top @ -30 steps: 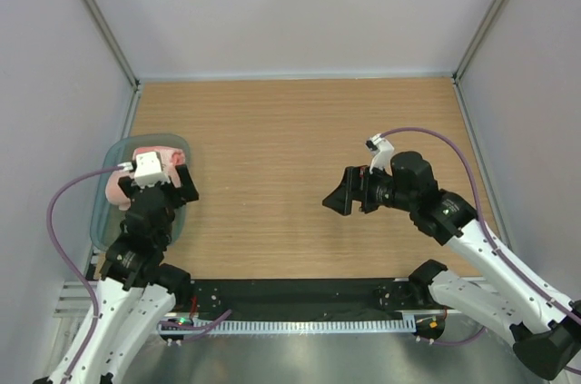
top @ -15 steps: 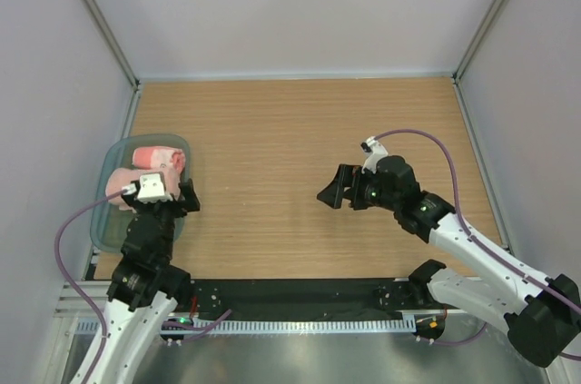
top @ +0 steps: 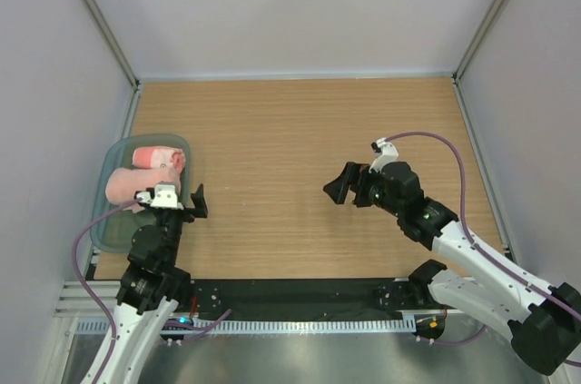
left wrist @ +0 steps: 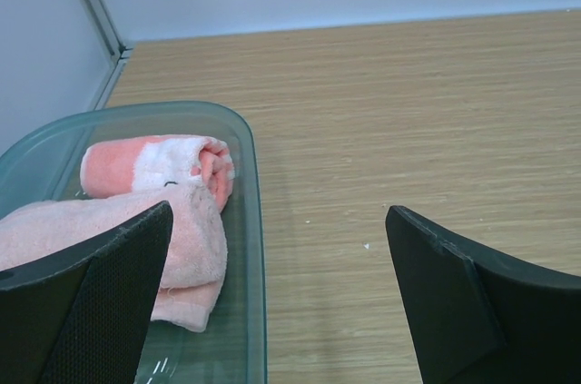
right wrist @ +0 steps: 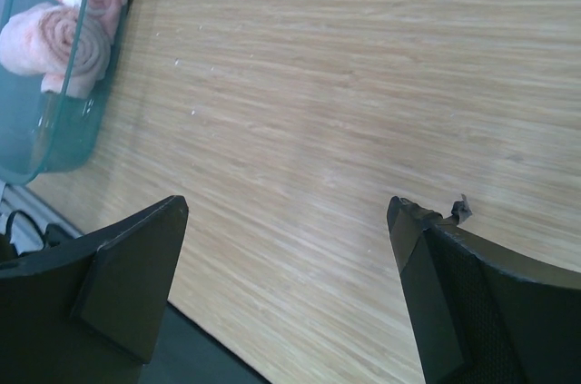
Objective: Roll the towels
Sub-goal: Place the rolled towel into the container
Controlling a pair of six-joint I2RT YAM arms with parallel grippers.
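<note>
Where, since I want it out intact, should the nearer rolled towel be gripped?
Probably across its middle, from above: the nearer towel lies on its side in the tray, whose walls block a sideways approach, and jaws spanning the roll would keep it wound.

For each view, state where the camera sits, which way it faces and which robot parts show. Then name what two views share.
Top external: above, behind the bases, looking down at the table; both arms, left gripper and right gripper.
Left wrist: low, facing the far wall past the tray; own fingers.
Right wrist: angled down leftward; own fingers.
Both wrist views share the towels.
</note>
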